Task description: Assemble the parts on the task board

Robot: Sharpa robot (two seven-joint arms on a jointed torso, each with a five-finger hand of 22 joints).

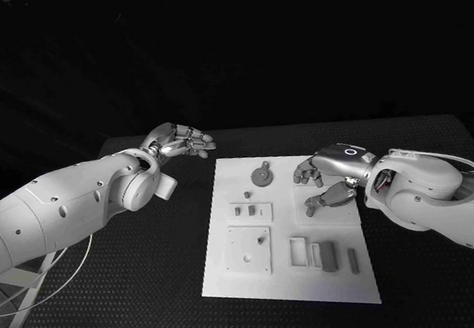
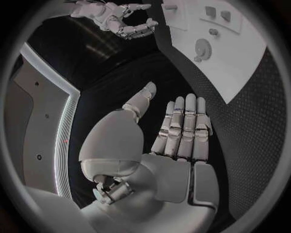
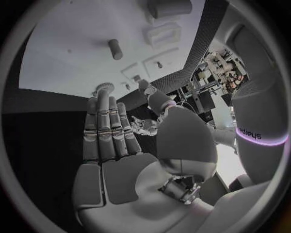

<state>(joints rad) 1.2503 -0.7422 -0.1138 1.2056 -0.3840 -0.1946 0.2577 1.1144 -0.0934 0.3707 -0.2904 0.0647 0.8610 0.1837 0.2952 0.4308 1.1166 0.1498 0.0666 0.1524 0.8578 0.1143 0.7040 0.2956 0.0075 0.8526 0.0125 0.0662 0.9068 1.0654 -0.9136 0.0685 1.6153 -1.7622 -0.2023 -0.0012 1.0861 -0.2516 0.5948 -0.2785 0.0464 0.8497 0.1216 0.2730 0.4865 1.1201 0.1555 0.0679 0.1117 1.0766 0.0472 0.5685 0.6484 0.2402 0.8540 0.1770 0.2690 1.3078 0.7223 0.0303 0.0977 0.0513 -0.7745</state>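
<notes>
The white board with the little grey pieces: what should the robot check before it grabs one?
1. Left hand free: ok, its fingers are straight and hold nothing.
2. Right hand free: ok, nothing in its fingers.
3. Task board lying flat on the table: ok.
4. Round part clear to reach: ok, it lies apart from both hands at the board's far end.
5. Long parts at the near end uncovered: ok.
6. Which slot each part fits: cannot tell.
</notes>
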